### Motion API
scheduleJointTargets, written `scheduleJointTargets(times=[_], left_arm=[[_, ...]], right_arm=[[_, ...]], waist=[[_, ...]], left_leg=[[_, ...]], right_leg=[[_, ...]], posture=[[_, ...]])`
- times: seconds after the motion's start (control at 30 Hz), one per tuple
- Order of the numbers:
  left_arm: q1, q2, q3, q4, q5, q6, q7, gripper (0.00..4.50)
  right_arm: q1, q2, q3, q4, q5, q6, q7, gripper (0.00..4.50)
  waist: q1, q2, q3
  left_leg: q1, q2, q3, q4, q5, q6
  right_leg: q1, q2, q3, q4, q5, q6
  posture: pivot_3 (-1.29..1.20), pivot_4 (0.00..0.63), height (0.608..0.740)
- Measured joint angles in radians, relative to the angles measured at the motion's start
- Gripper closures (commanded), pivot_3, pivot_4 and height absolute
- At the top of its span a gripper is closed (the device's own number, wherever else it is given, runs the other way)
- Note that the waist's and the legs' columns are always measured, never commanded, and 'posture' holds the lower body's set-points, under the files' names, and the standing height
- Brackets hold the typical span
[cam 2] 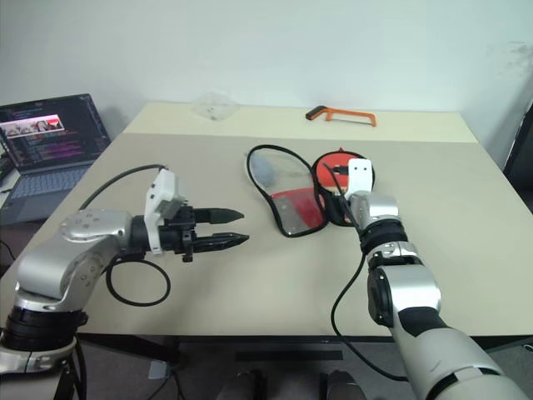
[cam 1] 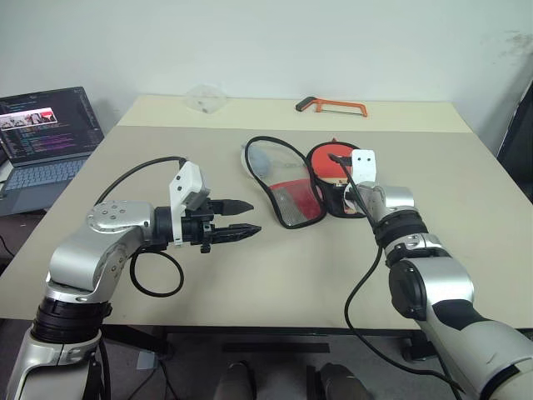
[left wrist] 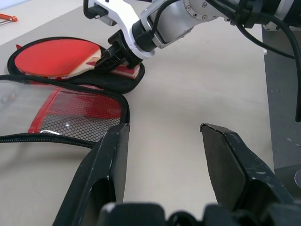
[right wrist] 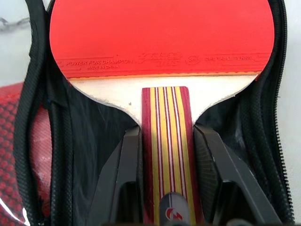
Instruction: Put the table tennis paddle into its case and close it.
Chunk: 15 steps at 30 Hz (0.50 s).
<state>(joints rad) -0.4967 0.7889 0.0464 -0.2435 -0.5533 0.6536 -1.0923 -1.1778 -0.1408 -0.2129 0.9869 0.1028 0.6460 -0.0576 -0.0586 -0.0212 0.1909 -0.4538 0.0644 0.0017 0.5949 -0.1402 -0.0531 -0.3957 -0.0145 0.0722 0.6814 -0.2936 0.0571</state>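
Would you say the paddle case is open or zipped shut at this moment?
Open. The case lies spread, its clear flap folded aside; the table tennis paddle rests on its black half, handle gripped by the right hand.

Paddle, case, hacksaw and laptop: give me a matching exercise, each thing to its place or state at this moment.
Things:
1. table tennis paddle
2. case
3. hacksaw
4. laptop

Places or states:
A. at the table's far edge
B. lying open
C. handle between the right gripper's fingers
D. beside the table, screen lit

Pairs: 1-C, 2-B, 3-A, 4-D
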Motion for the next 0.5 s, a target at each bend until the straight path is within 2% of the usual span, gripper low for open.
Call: scheduleJointTargets(times=[0.3,0.43,0.5], left_arm=[[-0.013,0.000,-0.001,0.003,0.001,-0.002,0.000,1.88],[-0.039,-0.012,-0.014,0.038,0.029,-0.013,0.030,1.88],[-0.053,-0.010,-0.018,0.075,0.050,-0.028,0.037,1.88]], right_arm=[[0.000,-0.001,-0.003,0.000,0.013,-0.026,0.009,0.02],[0.004,-0.019,0.007,-0.083,0.025,0.015,0.040,0.02],[0.051,-0.063,0.060,-0.283,0.039,0.116,0.117,0.02]], waist=[[0.000,0.000,0.000],[0.001,0.000,0.000],[0.003,0.000,0.000]], left_leg=[[0.000,0.000,0.000,0.000,0.000,0.000],[0.000,0.000,0.000,0.000,0.000,0.000],[0.000,0.000,0.000,0.000,0.000,0.000]], right_leg=[[0.000,0.000,0.000,0.000,0.000,0.000],[0.000,0.000,0.000,0.000,0.000,0.000],[0.000,0.000,0.000,0.000,0.000,0.000]], posture=[[0.00,0.150,0.740],[0.00,0.150,0.740],[0.00,0.150,0.740]])
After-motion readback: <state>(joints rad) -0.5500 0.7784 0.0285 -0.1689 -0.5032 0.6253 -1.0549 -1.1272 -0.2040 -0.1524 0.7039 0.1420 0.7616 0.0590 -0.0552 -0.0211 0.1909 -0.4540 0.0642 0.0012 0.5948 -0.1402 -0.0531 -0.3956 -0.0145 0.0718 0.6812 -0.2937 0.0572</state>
